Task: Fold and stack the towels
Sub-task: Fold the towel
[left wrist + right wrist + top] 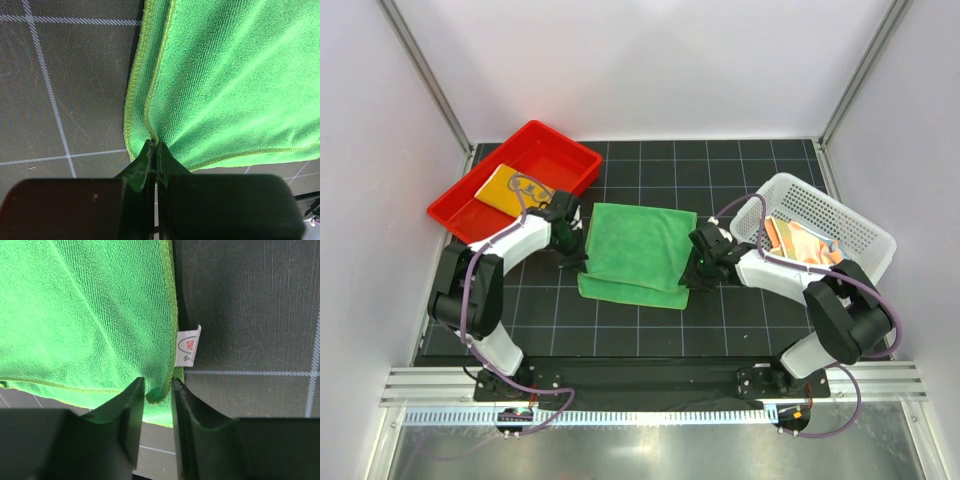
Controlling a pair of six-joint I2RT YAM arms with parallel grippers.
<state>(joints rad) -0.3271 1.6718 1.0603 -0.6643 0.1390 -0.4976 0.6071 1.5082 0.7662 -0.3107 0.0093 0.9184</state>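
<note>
The green towel (635,250) lies on the black mat between the arms, its top layer folded forward over a lower layer that shows along the near edge. At its left edge my left gripper (575,257) is shut on the doubled hem (150,127). At the right edge, my right gripper (692,268) has its jaws a little apart around the towel's corner (161,392). The cloth touches one finger and there is a gap at the other. The yellow-orange towel (505,188) lies in the red tray. The striped towel (798,240) is in the white basket.
The red tray (535,135) sits at the back left and the white perforated basket (845,215) at the right. A white label (187,346) hangs from the green towel's right hem. Grey walls and metal posts close in the mat on three sides.
</note>
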